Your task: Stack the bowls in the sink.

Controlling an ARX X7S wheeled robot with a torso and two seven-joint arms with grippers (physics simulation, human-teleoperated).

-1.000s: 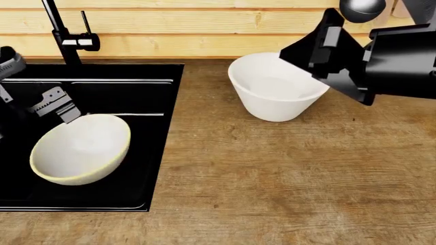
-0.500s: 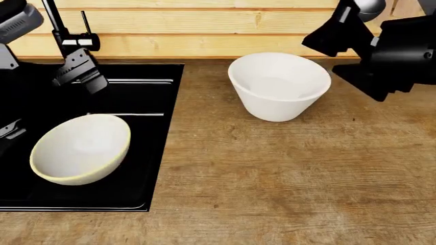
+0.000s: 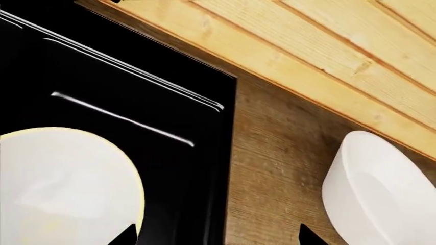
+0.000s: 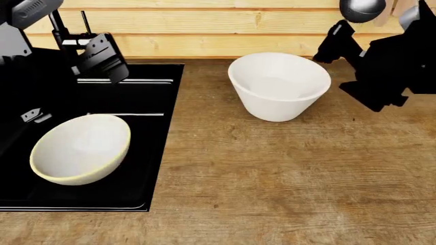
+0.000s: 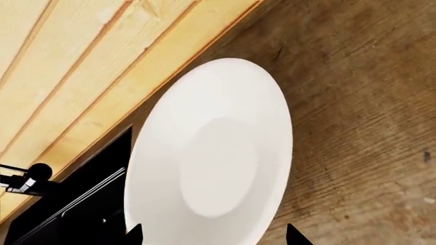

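Tapered white bowl (image 4: 279, 86) upright on wooden tabletop (image 4: 286, 184); yellow-rimmed bowl (image 4: 80, 148) tilted in sink (image 4: 153, 153). Likely rigid, glossy, slippery: pinch the rim. Both pincers apart, empty: left pincer (image 4: 65, 92), right pincer (image 4: 354, 69).

Head view: you look forward and down from above the wooden counter (image 4: 272, 178), sink (image 4: 146, 153) at left, plank wall (image 4: 204, 30) across the top.
Left wrist view: you look down from close over the sink's edge (image 3: 218, 153), catching the yellow-rimmed bowl (image 3: 61, 189) and tapered bowl (image 3: 381, 194).
Right wrist view: you sit nearer, over the tapered bowl (image 5: 211, 158). All three views share it.
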